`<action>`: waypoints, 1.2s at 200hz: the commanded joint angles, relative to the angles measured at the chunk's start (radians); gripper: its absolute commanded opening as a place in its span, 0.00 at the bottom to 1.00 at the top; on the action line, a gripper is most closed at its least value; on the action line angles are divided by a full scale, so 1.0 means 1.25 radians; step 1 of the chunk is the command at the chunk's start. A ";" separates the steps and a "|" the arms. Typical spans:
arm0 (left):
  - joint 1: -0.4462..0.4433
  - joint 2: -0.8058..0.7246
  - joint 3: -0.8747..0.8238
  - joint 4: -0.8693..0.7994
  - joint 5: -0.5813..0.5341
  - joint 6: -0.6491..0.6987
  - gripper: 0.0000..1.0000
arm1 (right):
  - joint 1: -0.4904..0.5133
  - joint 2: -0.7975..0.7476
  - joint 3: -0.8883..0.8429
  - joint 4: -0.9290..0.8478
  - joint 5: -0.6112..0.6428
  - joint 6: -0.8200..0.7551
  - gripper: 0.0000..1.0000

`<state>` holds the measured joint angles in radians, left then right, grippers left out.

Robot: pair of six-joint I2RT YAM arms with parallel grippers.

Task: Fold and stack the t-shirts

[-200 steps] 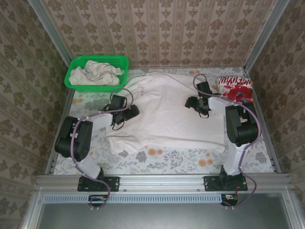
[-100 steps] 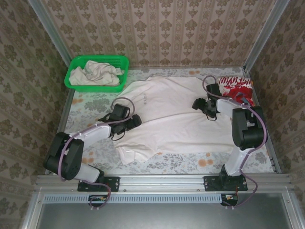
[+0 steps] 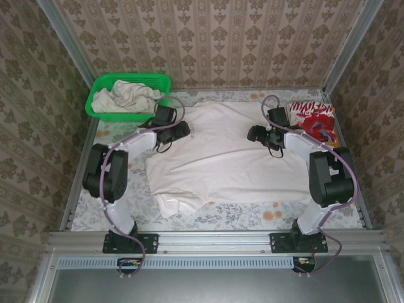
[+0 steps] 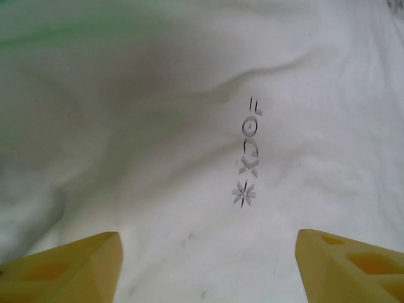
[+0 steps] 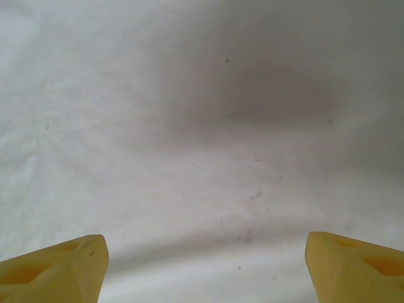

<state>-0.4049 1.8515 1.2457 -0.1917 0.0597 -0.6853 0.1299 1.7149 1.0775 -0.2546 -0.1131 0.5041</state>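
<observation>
From above: a white shirt (image 3: 221,154) lies spread on the counter (image 3: 117,136), with the left end effector (image 3: 182,129) and right end effector (image 3: 254,134) over its far part. Left wrist: released fingers (image 4: 63,268) flank a dark print (image 4: 249,151). Right wrist: fingers (image 5: 57,268) spread, empty, over plain cloth.

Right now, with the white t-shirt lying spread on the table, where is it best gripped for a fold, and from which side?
Probably at its left and right side edges, each arm coming down from outside. The white t-shirt lies flat on the table, so its middle offers nothing to pinch; the left gripper and right gripper, both open, hang over the cloth.
</observation>
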 commanded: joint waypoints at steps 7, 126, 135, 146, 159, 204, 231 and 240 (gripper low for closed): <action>0.015 0.083 0.114 -0.051 0.007 0.044 0.60 | -0.002 -0.027 -0.027 0.007 0.008 0.012 0.82; 0.079 0.370 0.441 -0.197 -0.003 0.144 0.81 | -0.044 -0.036 -0.064 -0.019 0.022 0.027 0.81; 0.079 0.372 0.457 -0.200 0.001 0.146 0.88 | -0.045 -0.045 -0.065 -0.019 0.020 0.025 0.81; 0.076 0.363 0.464 -0.197 0.004 0.145 0.92 | -0.045 -0.057 -0.065 -0.022 0.019 0.020 0.81; 0.072 0.339 0.462 -0.190 0.003 0.148 0.95 | -0.046 -0.080 -0.068 -0.024 0.019 0.017 0.81; 0.049 0.187 0.399 -0.145 -0.026 0.166 1.00 | -0.051 -0.155 -0.103 -0.023 0.026 0.013 0.81; 0.035 0.077 0.338 -0.113 -0.042 0.168 1.00 | -0.061 -0.200 -0.141 -0.012 0.037 0.028 0.81; 0.032 0.037 0.307 -0.103 -0.055 0.163 1.00 | -0.065 -0.215 -0.153 -0.009 0.041 0.034 0.81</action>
<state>-0.3538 2.0586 1.6886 -0.3820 0.0368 -0.4999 0.0647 1.5036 0.9321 -0.2634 -0.0887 0.5278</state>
